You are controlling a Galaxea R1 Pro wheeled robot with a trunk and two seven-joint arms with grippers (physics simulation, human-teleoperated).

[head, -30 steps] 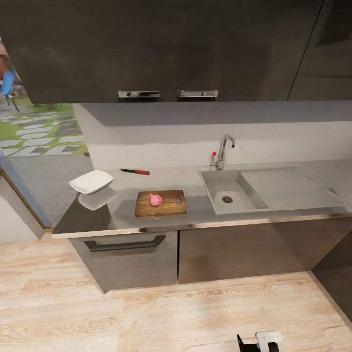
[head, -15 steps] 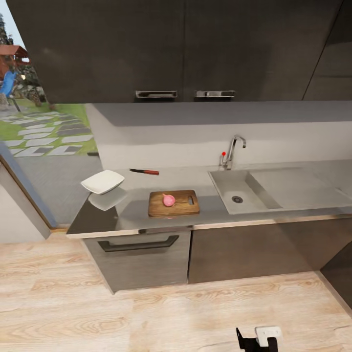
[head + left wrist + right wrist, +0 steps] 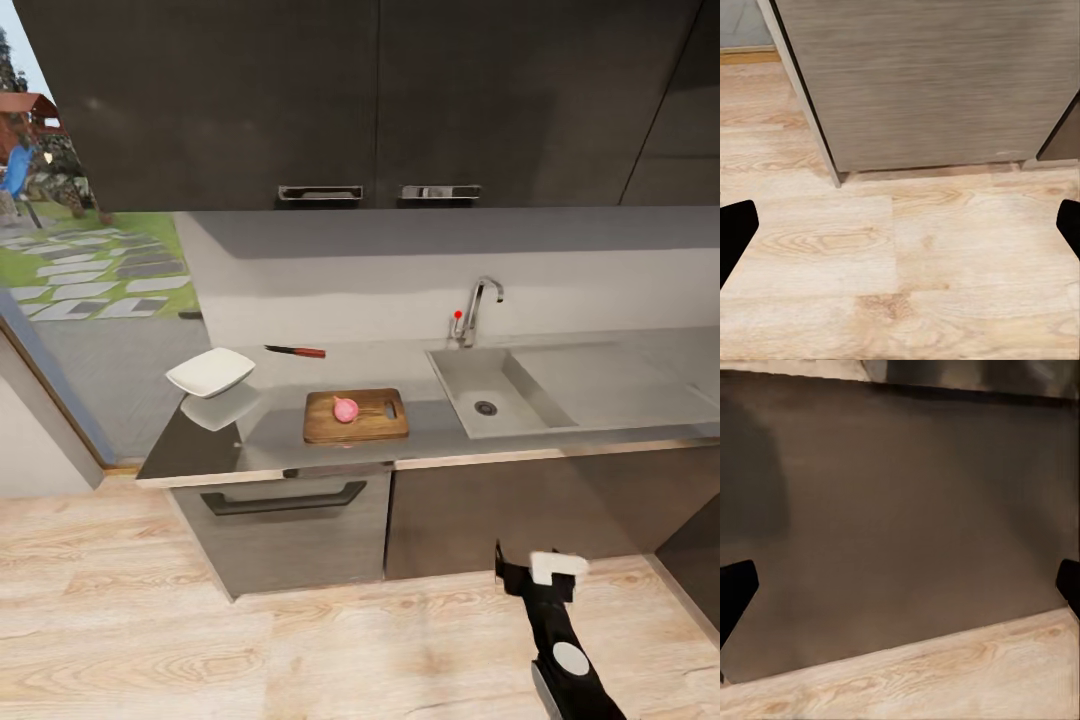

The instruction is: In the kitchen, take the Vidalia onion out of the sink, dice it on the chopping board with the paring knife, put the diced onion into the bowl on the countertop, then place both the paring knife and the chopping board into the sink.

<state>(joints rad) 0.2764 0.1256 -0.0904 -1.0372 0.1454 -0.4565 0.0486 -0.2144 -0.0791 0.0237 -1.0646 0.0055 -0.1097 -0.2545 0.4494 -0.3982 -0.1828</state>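
The pink onion [image 3: 345, 409] sits on the brown wooden chopping board [image 3: 356, 416], a rounded rectangle with a slot hole at its sink end, lying on the glossy grey tabletop [image 3: 270, 438] between the white squarish bowl [image 3: 210, 372] and the matte grey sink [image 3: 486, 388]. The slim red-handled paring knife [image 3: 296, 350] lies near the back wall, apart from the board. The step in hand looks like reaching over the sink: the right hand [image 3: 541, 576], low before the dark cabinets with fingers spread wide and empty, should rise over the tabletop edge toward the tap. The left hand [image 3: 900, 232], also spread wide, points at the pale wood-grain floor [image 3: 900, 285].
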